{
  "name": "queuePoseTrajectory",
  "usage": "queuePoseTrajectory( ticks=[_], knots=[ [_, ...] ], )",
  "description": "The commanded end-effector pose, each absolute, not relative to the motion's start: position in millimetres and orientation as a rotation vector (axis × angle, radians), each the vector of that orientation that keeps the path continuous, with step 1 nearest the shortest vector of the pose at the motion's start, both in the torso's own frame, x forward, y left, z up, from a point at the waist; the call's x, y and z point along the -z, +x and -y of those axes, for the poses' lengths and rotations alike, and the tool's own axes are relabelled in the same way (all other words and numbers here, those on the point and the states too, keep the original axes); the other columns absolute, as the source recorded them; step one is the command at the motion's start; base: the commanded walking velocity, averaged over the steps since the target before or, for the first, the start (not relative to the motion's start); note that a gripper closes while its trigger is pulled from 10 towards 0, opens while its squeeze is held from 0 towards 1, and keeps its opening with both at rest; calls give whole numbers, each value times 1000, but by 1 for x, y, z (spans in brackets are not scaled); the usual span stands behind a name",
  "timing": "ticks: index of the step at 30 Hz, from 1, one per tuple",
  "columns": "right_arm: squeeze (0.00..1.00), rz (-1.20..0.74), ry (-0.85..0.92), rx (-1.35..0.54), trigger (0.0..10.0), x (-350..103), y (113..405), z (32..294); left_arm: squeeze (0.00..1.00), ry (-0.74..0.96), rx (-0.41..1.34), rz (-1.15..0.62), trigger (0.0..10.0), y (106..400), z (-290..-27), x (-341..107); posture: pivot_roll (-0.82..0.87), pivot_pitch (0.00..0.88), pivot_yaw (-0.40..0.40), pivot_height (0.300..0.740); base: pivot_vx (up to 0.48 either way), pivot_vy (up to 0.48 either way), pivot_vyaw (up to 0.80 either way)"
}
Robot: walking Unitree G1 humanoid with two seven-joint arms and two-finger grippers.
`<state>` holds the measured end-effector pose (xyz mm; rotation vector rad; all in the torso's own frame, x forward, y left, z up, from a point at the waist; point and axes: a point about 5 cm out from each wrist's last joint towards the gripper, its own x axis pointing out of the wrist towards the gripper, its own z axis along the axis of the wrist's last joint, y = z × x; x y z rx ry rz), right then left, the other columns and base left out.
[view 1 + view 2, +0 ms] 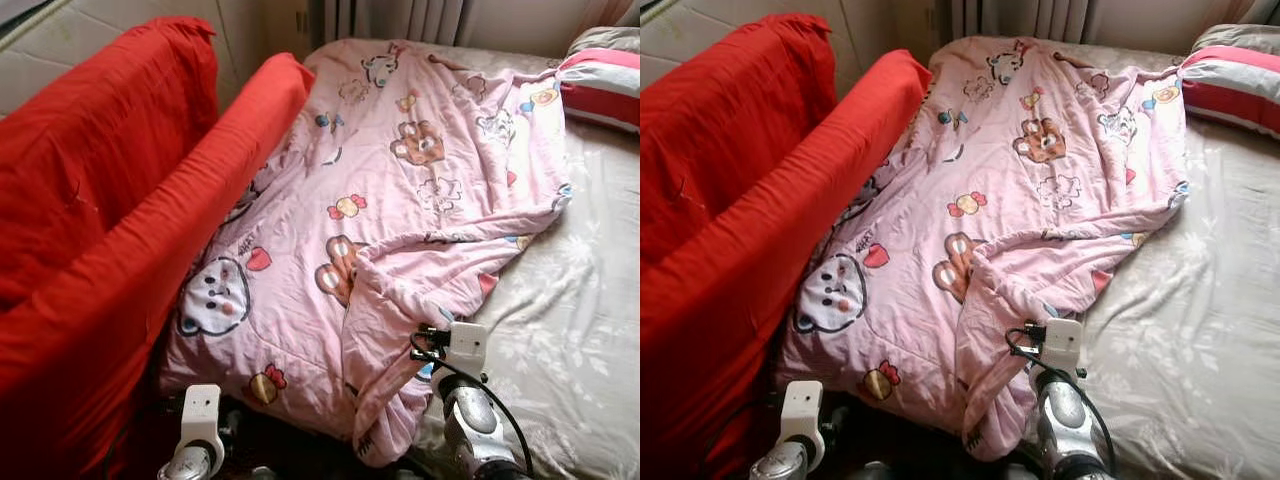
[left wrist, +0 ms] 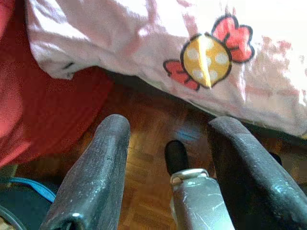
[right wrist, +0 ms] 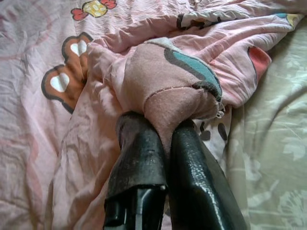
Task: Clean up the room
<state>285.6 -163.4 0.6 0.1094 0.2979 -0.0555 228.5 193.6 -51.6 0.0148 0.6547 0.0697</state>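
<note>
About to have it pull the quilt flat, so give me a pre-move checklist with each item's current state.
1. Right gripper has the pink quilt: ok, fingers shut on a bunched fold.
2. Grip sits on the quilt's edge: cannot tell, the fold hides the hem.
3. Left gripper is free: ok, open, over the wooden floor below the quilt's overhang.
4. Quilt lies flat: not ok, a corner is folded back over the middle.
5. Striped pillow is off the quilt: ok, at the bed's far right corner.
6. Red cushions are clear of the quilt: not ok, they press against its left edge.
</note>
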Motion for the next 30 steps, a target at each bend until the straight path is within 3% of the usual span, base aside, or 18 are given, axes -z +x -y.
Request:
queuePoseTrajectory(
  ticks=[1,17,30],
  knots=[
    [0,-302,118,70,10000,3,281,164,0,2,-86,-694,10000,217,-197,59,-33,177,33,740,-296,0,0],
    [0,-270,107,139,10000,-2,283,174,0,4,-81,-691,10000,217,-197,59,-32,182,37,740,-298,0,0],
    [0,-266,101,157,10000,-2,283,176,0,3,-86,-690,10000,217,-198,58,-29,185,38,740,0,0,0]
  ],
)
